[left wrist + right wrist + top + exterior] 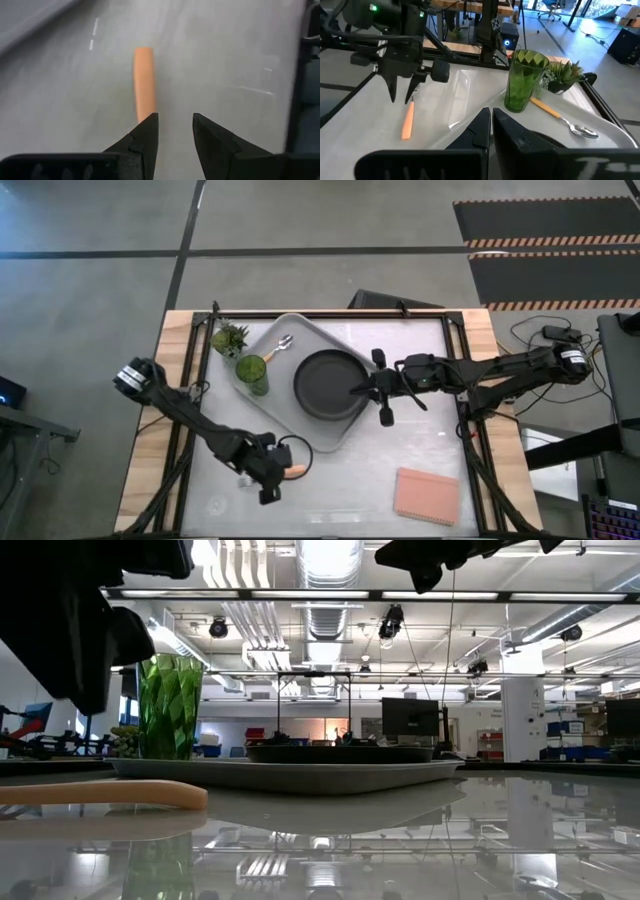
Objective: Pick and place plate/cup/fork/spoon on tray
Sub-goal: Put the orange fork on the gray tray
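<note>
The light grey tray (pixel 300 340) lies at the table's far left of centre. On it rest the black plate (pixel 325 383), the green cup (pixel 252 373) and the spoon (pixel 280 347). The fork's orange handle (pixel 295 471) lies flat on the table near the front; its metal head shows only in part. My left gripper (pixel 175 122) is open, pointing down just above the handle (pixel 144 82), and touches nothing. My right gripper (pixel 360 390) is shut and empty, above the plate's right rim.
A small spiky potted plant (pixel 229 337) stands by the tray's far left corner. A pink rectangular pad (pixel 427 494) lies at the front right. Bare table (pixel 400 450) lies between the tray, the fork and the pad.
</note>
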